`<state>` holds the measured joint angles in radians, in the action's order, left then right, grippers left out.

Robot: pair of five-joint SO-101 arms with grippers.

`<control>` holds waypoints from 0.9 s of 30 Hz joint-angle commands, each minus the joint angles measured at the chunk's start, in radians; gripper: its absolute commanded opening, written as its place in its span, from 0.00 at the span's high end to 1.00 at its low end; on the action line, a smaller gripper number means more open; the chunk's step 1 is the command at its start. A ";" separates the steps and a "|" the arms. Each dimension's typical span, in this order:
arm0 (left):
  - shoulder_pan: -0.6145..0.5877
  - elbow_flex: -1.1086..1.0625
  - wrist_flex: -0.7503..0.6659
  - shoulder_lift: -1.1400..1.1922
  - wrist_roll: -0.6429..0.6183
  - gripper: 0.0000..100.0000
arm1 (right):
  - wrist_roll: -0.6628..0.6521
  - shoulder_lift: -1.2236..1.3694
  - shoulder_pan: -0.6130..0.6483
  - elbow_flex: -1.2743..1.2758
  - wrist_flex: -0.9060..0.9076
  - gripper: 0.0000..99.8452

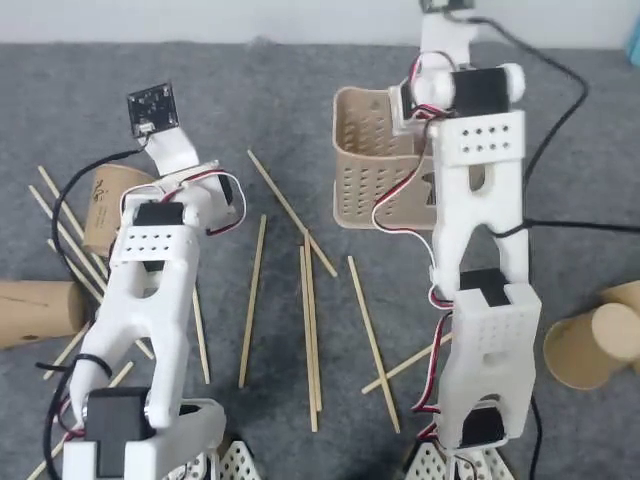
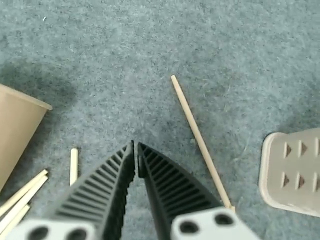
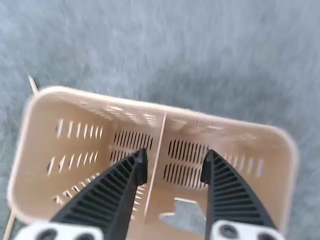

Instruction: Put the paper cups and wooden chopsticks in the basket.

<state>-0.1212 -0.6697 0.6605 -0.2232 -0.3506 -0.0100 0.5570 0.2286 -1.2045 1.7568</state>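
The beige slotted basket [image 1: 365, 160] stands at the back centre of the grey carpet. My right gripper [image 3: 173, 160] hangs open over the basket [image 3: 75, 130]. The basket's divider runs between the fingers, touching neither. My left gripper [image 2: 136, 146] is shut on nothing, just above the carpet. A chopstick [image 2: 199, 140] lies beside it on one side and a paper cup [image 2: 15, 130] on the other. That cup [image 1: 105, 205] lies on its side under the left arm. Several chopsticks [image 1: 310, 320] are scattered between the arms.
Another paper cup [image 1: 35, 312] lies at the left edge, and two more [image 1: 592, 345] lie at the right edge. A bundle of chopsticks [image 1: 65, 240] sits under the left arm. A corner of the basket [image 2: 295, 172] shows in the left wrist view.
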 commanded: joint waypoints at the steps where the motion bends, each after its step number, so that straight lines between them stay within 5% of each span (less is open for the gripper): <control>1: 0.003 -0.039 -0.115 -0.005 0.064 0.99 | -0.041 -0.113 -0.013 -0.058 0.044 0.81; 12: 0.026 -0.053 -0.133 -0.006 0.092 0.99 | -0.186 -0.429 -0.277 0.448 0.044 0.81; 27: 0.026 -0.061 -0.137 -0.005 0.094 0.99 | -0.710 -0.903 -0.880 1.211 0.038 0.81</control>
<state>-0.1013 -0.7281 0.5547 -0.2232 -0.2739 -0.6145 -0.2332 -0.5631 -0.0890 1.7568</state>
